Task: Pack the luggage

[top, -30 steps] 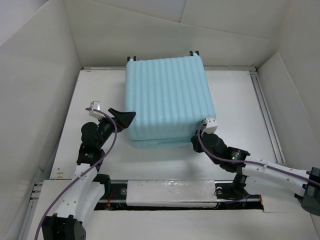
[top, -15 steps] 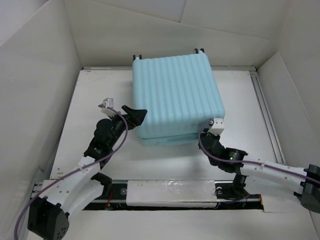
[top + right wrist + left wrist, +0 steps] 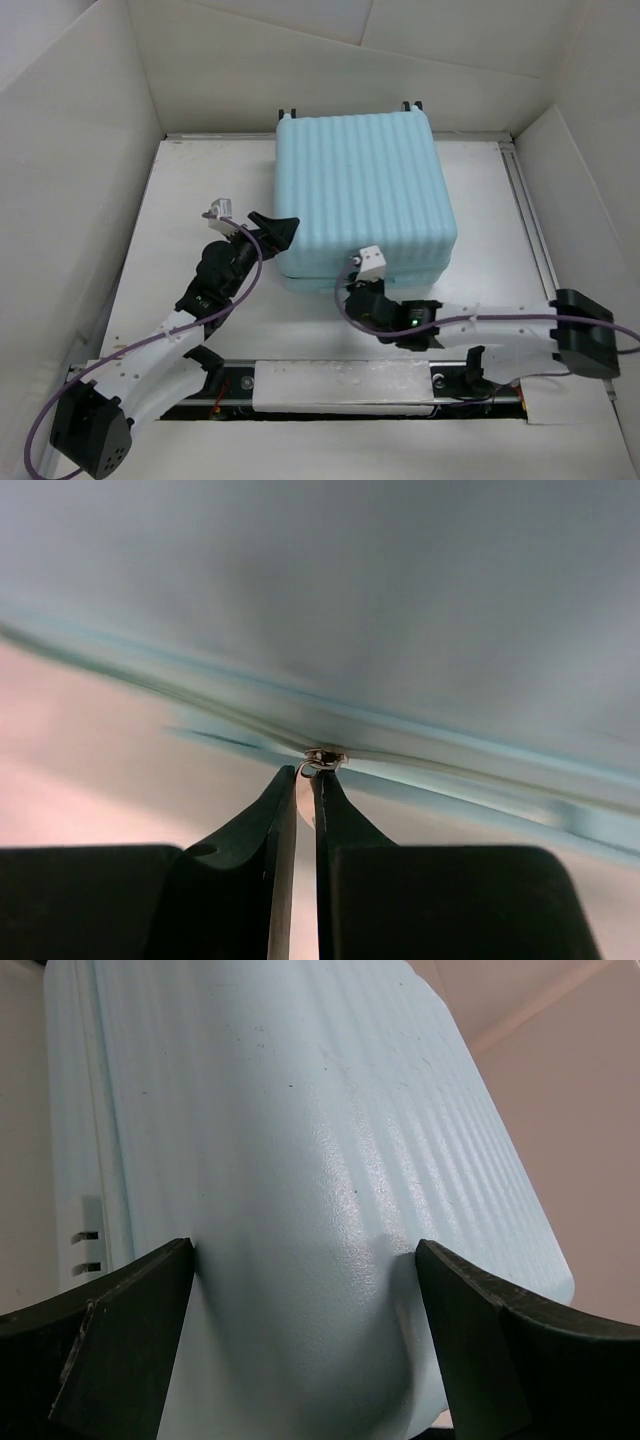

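The luggage (image 3: 360,190) lies closed on the white table (image 3: 190,200), white walls (image 3: 80,150) all round. My left gripper (image 3: 278,226) gapes around its near-left corner, and my right gripper (image 3: 308,772) pinches the zipper pull (image 3: 322,757) at its seam.

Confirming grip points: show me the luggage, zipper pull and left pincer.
luggage (image 3: 360,190), top external, ribbed top shell.
zipper pull (image 3: 322,758), right wrist, metal ring at seam.
left pincer (image 3: 303,1255), left wrist, midway between fingertips.
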`<state>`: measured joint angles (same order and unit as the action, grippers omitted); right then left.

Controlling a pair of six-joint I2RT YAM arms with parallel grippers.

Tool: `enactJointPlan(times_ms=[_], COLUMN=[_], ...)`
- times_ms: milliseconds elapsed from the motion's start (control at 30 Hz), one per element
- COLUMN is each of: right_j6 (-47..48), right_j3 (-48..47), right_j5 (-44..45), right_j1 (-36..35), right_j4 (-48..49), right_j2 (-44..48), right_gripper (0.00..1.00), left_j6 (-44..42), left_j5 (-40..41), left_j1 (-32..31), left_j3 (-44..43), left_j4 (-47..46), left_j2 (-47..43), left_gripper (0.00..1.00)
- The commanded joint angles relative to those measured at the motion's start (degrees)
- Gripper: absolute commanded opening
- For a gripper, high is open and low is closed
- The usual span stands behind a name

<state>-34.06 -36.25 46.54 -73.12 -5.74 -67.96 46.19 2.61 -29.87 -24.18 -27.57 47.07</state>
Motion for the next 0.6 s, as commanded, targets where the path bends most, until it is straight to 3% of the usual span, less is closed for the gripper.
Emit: enactJointPlan(times_ms=[0, 167, 333, 433, 567], right_j6=[1.1, 4.88, 7.52, 8.31, 6.3], right_j3=[-10.13, -20.78, -20.18, -17.55, -16.32], right_j5=[-16.13, -17.27, -18.6, -17.99, -15.17], right_j1=[-9.56, -10.73, -10.73, -10.73, -10.73], right_j4=[12.24, 18.02, 34.19, 45.44, 47.75], right_j2=[-8.47, -22.02, -26.78, -28.28, -29.51], right_gripper=[0.0, 0.0, 0.0, 0.0, 0.0], left_j6=[5.31, 8.03, 12.24, 13.66, 15.07], left_j5=[-13.34, -14.56, -15.61, -14.48, -12.9], left_j1=[-7.04, -8.1, -8.1, -8.1, -8.1], left_j3=[0.63, 1.16, 1.68, 2.38, 1.96], left_j4=[-2.75, -2.75, 2.51, 5.06, 8.65], left_j2=[-0.3, -2.94, -8.04, -12.87, -17.53], left_gripper=[0.83, 0.83, 0.83, 0.88, 0.92])
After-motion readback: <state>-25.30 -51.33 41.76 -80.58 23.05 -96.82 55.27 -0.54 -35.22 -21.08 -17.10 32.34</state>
